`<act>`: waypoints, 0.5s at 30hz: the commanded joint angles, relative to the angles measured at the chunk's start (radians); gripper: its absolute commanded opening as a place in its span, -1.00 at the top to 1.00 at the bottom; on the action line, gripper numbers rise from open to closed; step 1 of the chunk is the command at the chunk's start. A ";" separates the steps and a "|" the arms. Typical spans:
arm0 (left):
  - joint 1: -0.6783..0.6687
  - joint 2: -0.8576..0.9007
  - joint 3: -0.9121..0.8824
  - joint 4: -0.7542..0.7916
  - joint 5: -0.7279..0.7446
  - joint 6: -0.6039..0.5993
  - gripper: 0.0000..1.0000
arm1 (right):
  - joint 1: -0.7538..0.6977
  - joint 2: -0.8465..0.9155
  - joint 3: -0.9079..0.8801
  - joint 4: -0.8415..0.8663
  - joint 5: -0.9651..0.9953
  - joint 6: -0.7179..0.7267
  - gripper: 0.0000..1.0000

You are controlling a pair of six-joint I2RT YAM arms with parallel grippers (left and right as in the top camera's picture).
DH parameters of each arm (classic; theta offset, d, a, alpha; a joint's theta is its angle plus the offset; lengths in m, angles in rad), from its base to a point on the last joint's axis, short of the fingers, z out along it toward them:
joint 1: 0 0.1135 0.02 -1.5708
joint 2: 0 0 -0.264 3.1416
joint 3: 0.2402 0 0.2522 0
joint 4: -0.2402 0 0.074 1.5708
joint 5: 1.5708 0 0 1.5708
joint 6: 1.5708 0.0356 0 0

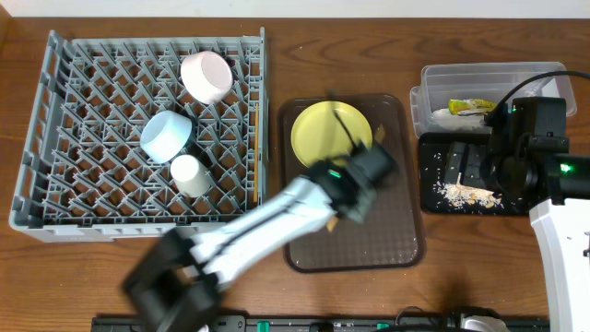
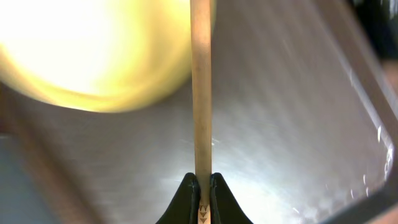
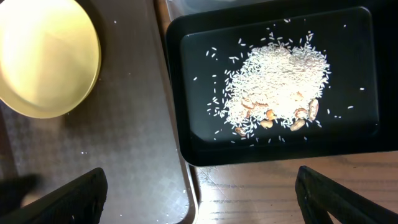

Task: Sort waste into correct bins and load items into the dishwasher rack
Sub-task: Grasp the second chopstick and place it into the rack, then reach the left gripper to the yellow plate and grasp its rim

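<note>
**Overhead**
1. Dishwasher rack [image 1: 55, 138], at 9 o'clock on the table. We count 3 items in it: pinkish-white bowl [image 1: 206, 76], light blue bowl [image 1: 167, 136] and white cup [image 1: 191, 174].
2. Brown serving tray [image 1: 387, 240], centre, with the yellow plate [image 1: 330, 134] at its 12 o'clock end.
3. Left gripper [image 1: 355, 189], motion-blurred, over the tray just at 5 o'clock of the plate.
4. Clear tub [image 1: 516, 76], at 2 o'clock, holding the snack wrapper [image 1: 472, 107] and the white scrap [image 1: 442, 115].
5. Black tray [image 1: 433, 189], touching the tub's 6 o'clock side, with food leftovers [image 1: 466, 192] in it. The right gripper [image 1: 507, 164] is above it.

**Left wrist**
6. We see the 2 fingers clenched on 1 chopstick [image 2: 200, 93], which runs straight toward 12 o'clock. The plate is a blur at 10 o'clock and the tray floor lies beneath.

**Right wrist**
7. Fingers [image 3: 87, 193] are spread wide with nothing between them. The leftovers, pale grains with a few beige pieces, are heaped mid-tray, and the plate is at 10 o'clock.
</note>
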 commanded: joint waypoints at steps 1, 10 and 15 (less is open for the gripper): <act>0.124 -0.105 0.007 -0.009 -0.108 0.024 0.87 | -0.009 -0.003 0.011 -0.002 0.014 -0.008 -0.89; 0.428 -0.100 0.001 -0.036 -0.117 0.024 0.88 | -0.009 -0.003 0.011 -0.003 0.013 -0.008 -0.90; 0.493 -0.040 0.001 -0.046 -0.109 0.024 0.88 | -0.009 -0.003 0.011 -0.003 0.014 -0.008 -0.89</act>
